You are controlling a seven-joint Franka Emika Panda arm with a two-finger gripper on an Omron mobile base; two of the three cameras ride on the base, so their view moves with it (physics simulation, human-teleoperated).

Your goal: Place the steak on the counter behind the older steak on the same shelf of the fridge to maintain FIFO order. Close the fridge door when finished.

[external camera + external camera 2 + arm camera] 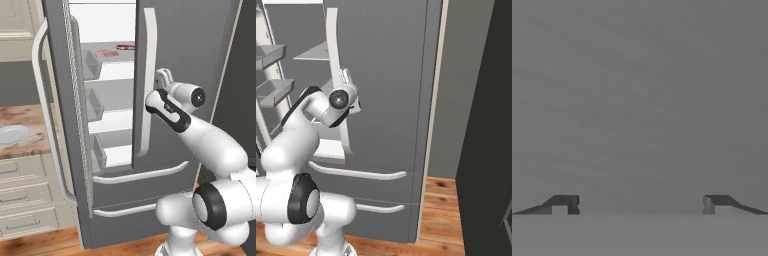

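Note:
The fridge [195, 55] stands with its left door [60, 75] swung open and its right door shut. On the top shelf [120, 59] lies the pale pink-tan older steak [105, 53], and the dark red steak [125, 47] lies behind it, further in. My gripper [162, 77] is up against the front of the shut right door, beside its long white handle [147, 75]. From the right base view the gripper [346, 76] sits just right of that handle. In the hand view the gripper [639, 205] is open, fingertips [562, 204] wide apart, facing the dark grey door panel with nothing between them.
The marbled counter [30, 117] is at the left with a white plate [12, 134] on it, cream drawers below. Door bins [92, 65] line the open door. Two drawer fronts [145, 185] sit under the doors. A dark wall [486, 125] stands at the right.

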